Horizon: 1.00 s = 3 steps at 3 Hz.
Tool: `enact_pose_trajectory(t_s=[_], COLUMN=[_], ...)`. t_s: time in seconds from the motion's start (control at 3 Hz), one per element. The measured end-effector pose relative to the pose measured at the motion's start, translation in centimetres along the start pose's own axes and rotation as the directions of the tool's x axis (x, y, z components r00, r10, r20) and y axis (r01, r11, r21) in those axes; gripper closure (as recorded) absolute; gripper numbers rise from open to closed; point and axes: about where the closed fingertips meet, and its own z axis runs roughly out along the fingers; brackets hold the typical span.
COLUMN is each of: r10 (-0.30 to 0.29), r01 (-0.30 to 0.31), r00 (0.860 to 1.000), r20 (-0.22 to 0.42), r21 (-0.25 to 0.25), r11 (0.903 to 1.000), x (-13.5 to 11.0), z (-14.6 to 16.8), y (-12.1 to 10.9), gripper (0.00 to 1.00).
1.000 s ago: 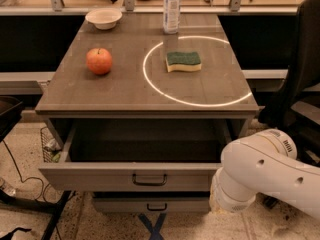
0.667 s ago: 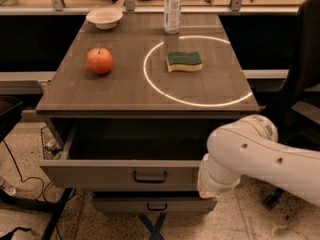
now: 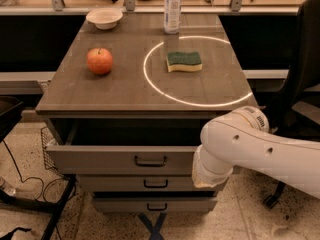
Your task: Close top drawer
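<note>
The top drawer (image 3: 100, 159) of the grey-brown wooden cabinet stands partly open, its front panel pulled out past the tabletop edge, with the dark interior showing above it. Its small dark handle (image 3: 150, 161) sits at the centre of the front. My white arm reaches in from the right. My gripper (image 3: 210, 176) is at the arm's end, against the right part of the drawer front, mostly hidden behind the wrist.
Two shallower drawers (image 3: 155, 184) sit shut below. On the tabletop are a red apple (image 3: 100, 60), a green-yellow sponge (image 3: 184, 61) inside a lit ring, a water bottle (image 3: 172, 9) and a white bowl (image 3: 104, 18). A black chair (image 3: 300, 84) stands right; a wire basket (image 3: 49, 149) and cables are left.
My arm has swung left, onto the right side of the drawer front. The drawer front now sits closer to the cabinet than a second ago.
</note>
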Motion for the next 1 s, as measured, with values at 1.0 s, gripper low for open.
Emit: enact_pose_trajectory(t_s=[1.0], r10=[-0.002], r01=[-0.001], r00=[0.996], r20=[0.093], r21=[0.032], r11=[0.9995], x=[-1.4], z=[1.0], y=[-5.2], gripper=[1.00])
